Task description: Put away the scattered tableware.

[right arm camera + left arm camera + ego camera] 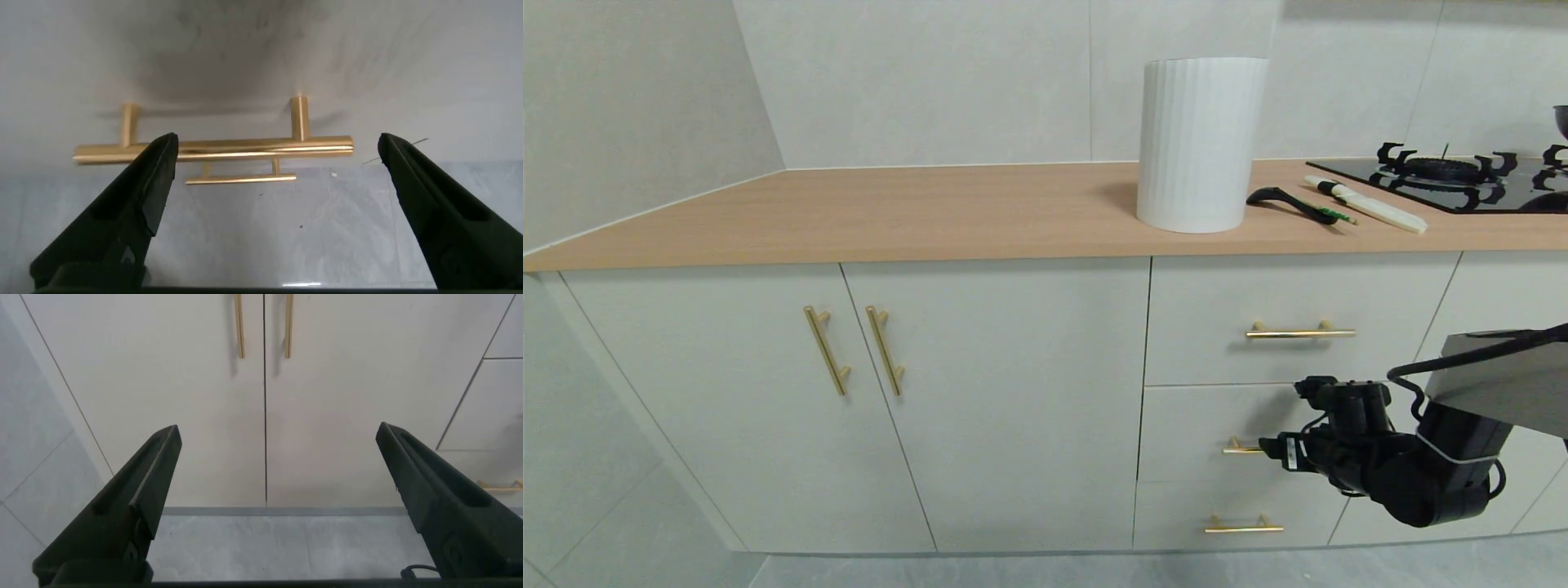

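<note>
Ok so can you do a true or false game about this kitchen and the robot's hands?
1. The right gripper is open in front of a gold drawer handle. True.
2. The white ribbed container lies on its side. False: it stands upright on the counter.
3. A black spoon lies on the counter beside the container. True.
4. The middle drawer is pulled out. False: it looks shut, flush with the other fronts.
5. The left gripper holds a spoon. False: it is open and empty, facing the cabinet doors.
</note>
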You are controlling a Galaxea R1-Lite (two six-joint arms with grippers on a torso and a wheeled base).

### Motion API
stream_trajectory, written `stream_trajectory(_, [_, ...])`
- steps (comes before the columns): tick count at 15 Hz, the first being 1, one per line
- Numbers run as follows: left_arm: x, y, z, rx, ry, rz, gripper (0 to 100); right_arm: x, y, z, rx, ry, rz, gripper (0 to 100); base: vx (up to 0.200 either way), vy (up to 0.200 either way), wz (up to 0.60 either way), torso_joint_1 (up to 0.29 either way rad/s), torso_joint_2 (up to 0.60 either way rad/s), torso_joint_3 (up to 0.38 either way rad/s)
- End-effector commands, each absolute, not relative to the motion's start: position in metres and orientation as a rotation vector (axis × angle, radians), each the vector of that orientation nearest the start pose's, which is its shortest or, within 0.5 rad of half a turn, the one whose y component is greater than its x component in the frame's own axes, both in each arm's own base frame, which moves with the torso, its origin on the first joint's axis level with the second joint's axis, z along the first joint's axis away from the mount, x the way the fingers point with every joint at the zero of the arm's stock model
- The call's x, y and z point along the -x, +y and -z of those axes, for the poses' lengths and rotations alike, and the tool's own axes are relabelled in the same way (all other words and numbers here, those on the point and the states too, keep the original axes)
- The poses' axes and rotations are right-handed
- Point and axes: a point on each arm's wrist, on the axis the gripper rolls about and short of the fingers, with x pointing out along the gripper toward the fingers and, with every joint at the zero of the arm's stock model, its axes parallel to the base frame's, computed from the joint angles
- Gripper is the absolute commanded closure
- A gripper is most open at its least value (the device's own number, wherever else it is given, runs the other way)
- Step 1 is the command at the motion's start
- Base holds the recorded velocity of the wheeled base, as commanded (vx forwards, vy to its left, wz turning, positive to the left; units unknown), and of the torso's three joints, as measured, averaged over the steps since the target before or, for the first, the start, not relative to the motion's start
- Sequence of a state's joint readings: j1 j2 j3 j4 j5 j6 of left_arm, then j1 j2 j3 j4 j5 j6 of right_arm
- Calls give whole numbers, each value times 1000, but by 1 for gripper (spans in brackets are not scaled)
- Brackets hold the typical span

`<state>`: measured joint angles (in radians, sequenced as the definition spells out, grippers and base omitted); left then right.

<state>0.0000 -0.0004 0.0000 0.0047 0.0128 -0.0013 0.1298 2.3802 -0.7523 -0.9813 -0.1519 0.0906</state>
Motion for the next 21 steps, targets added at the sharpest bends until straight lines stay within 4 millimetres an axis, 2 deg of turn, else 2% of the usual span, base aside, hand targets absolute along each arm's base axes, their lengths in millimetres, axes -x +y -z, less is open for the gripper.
stream_trajectory(1, [23,0,-75,2,5,-12,0,-369,44,47,11,648,71,0,0,0,0,0,0,0])
stream_trajectory(8, [23,0,-75,2,5,-14,0,-371,44,60,10,676,79,0,0,0,0,0,0,0])
stream_trajectory(19, [23,0,-75,2,5,-14,0,-365,44,59,17,691,76,0,0,0,0,0,0,0])
stream_trajectory(21, [23,0,-75,2,5,-14,0,-355,45,46,24,702,66,0,0,0,0,0,0,0])
